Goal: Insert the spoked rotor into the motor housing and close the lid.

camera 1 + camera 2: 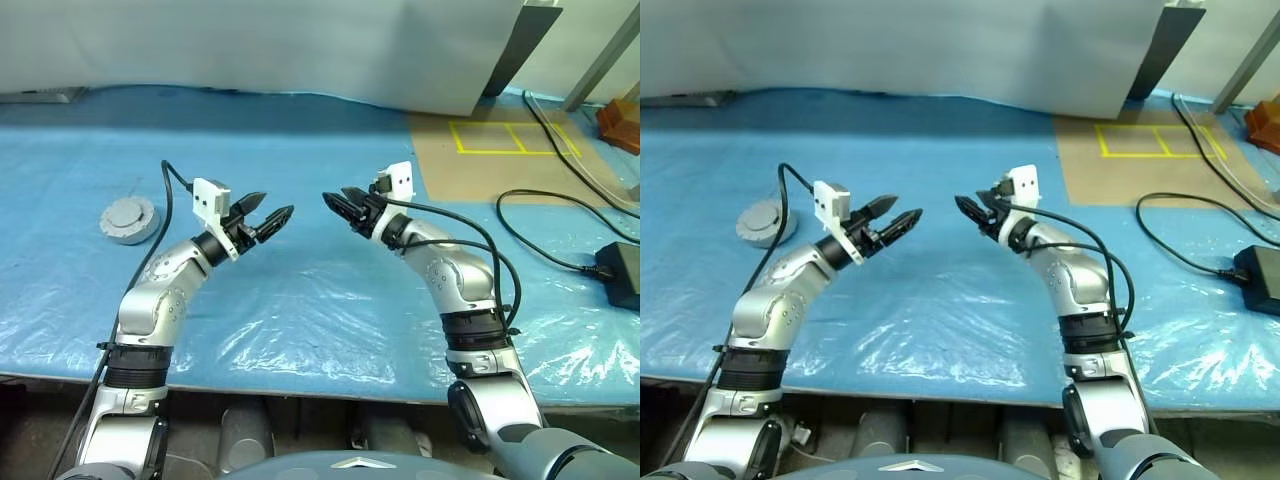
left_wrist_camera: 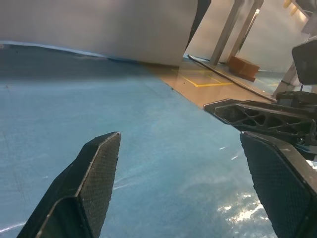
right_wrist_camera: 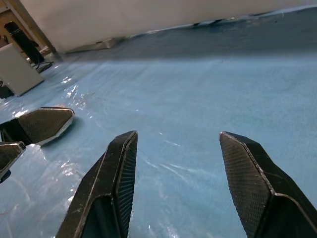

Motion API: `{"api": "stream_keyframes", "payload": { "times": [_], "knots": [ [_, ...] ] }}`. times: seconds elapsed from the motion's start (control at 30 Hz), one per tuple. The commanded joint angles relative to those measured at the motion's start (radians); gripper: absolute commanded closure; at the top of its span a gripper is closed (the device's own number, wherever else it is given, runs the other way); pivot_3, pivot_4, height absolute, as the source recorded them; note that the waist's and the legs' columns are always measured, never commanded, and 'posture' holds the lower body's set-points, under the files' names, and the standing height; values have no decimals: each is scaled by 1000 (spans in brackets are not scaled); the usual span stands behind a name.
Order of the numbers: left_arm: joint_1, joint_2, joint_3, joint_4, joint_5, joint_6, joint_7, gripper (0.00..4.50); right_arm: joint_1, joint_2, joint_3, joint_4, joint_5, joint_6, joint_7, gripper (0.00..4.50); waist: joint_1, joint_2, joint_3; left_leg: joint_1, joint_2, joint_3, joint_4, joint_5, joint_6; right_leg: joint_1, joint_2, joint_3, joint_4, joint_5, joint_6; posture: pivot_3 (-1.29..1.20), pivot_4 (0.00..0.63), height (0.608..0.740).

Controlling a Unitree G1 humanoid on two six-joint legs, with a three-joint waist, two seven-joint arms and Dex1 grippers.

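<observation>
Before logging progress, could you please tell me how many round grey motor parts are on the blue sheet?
1: a grey disc left of the left arm; others may be out of view.

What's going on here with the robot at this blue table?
Nothing is being handled right now. The left gripper and the right gripper hang above the blue plastic-covered table, pointing at each other across a gap, both open and empty. A round grey metal part with its lid on, seemingly the closed motor housing, sits on the table off to the robot's left, apart from both grippers.
</observation>
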State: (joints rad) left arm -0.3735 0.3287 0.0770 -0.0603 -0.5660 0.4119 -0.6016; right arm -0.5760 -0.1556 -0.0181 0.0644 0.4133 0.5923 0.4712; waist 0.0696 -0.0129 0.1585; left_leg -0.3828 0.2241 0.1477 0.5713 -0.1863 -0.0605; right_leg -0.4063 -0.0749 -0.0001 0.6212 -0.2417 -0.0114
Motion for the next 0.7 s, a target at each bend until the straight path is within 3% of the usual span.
{"api": "stream_keyframes", "payload": {
  "times": [0.03,0.2,0.7],
  "knots": [
    [-24,1,24,-42,-10,17,21,441,-8,11,3,-15,-7,-34,-2,1758,0,0,0,0,0,0,0,0,0,0,0,0,0,0,0,0,150,740],
    [-52,25,49,-15,-13,41,20,441,0,16,57,-12,-45,-69,27,1758,0,0,0,0,0,0,0,0,0,0,0,0,0,0,0,0,150,740],
    [-109,17,54,41,46,-18,23,441,-87,62,7,144,-121,-175,-98,1758,-1,0,0,0,0,0,0,0,0,0,0,0,0,0,0,0,150,740]
  ]
}}
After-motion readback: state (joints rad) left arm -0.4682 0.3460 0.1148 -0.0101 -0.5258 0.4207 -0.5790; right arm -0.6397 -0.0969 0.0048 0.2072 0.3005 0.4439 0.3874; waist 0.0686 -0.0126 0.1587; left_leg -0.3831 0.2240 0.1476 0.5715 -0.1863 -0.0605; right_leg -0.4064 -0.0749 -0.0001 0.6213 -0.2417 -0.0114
